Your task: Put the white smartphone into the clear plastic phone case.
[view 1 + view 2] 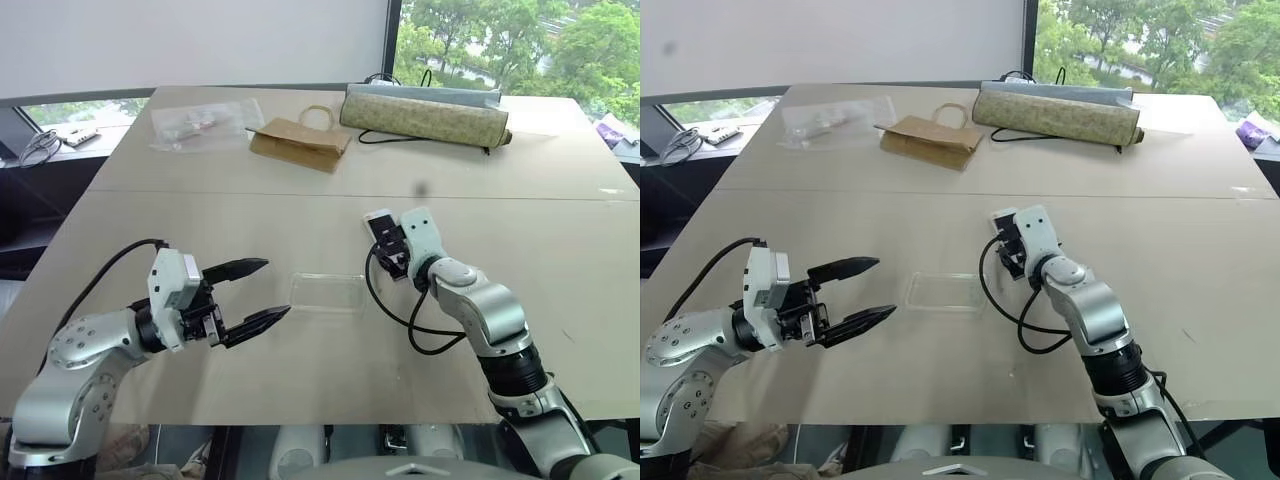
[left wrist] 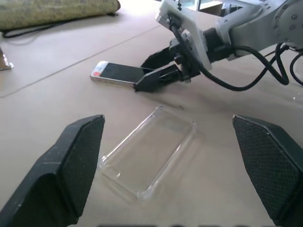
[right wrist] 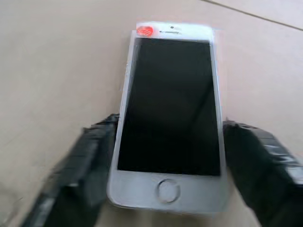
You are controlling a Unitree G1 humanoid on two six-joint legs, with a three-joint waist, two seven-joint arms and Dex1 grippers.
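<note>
From the head cameras, the step in hand looks like the pick-up of the white smartphone [image 1: 381,229]. It lies flat on the surface [image 1: 560,260], just beyond and to the right of the clear plastic phone case [image 1: 327,293], which lies empty. The right gripper [image 1: 393,250] has its fingers around the phone's near end. The left gripper [image 1: 262,291] hovers just left of the case, wide open and holding nothing.

In the left wrist view, the case [image 2: 149,156] lies hollow side up between that gripper's spread fingers. Beyond the case, the phone [image 2: 117,74] points away from the right gripper [image 2: 152,74], screen up.

In the right wrist view, the phone [image 3: 170,109] has its long axis running straight out along the gripper. The home button is the nearer end; the earpiece and a red sticker [image 3: 144,31] are farther. One finger [image 3: 90,156] sits against one long edge, the other [image 3: 258,161] just beside the opposite edge, so the grip seems not quite closed.

The next move calls for a firm pinch across the width, a lift, then turning the phone to match the case's long axis, which lies across the phone's.
</note>
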